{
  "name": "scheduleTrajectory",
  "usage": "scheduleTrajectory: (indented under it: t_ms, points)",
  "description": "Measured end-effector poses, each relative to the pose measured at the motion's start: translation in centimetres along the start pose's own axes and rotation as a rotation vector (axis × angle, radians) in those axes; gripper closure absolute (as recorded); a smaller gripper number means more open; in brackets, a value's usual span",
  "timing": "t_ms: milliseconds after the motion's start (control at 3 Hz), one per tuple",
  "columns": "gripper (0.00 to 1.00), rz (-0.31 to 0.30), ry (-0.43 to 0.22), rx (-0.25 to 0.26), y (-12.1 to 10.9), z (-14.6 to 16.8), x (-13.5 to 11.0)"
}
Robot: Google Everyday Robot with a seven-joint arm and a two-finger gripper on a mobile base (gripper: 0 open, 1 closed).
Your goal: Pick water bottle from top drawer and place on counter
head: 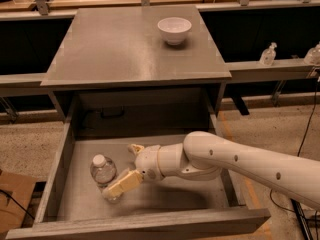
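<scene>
The water bottle (102, 170) stands in the left part of the open top drawer (165, 220), white cap on top. My gripper (120, 169) is inside the drawer just right of the bottle, with its fingers spread open. The near tan finger (124, 183) lies across the bottle's lower end and hides it. The far finger (135, 148) is behind and to the right of the bottle, apart from it. The bottle rests on the drawer bottom. The grey counter (120, 44) is above and behind the drawer.
A white bowl (174, 30) stands on the counter's back right. A small clear flask-shaped bottle (268, 54) stands on a ledge at the right. My white arm (240, 161) crosses the drawer's right wall. A cardboard piece (12, 196) lies on the floor at left.
</scene>
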State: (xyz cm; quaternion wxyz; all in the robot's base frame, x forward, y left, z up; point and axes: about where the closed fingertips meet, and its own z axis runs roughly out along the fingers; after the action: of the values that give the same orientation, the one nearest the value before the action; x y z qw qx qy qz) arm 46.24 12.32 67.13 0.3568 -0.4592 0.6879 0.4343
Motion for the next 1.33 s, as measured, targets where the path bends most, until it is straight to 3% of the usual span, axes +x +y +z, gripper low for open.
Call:
scheduleTrajectory:
  t_ms: [333, 667, 1333]
  points:
    - [0.00, -0.033, -0.093, -0.035, 0.6, 1.6, -3.3]
    - [0.16, -0.067, -0.143, -0.076, 1.9, 2.3, -5.5]
    - [0.62, -0.067, -0.173, -0.120, 3.4, 2.4, -6.2]
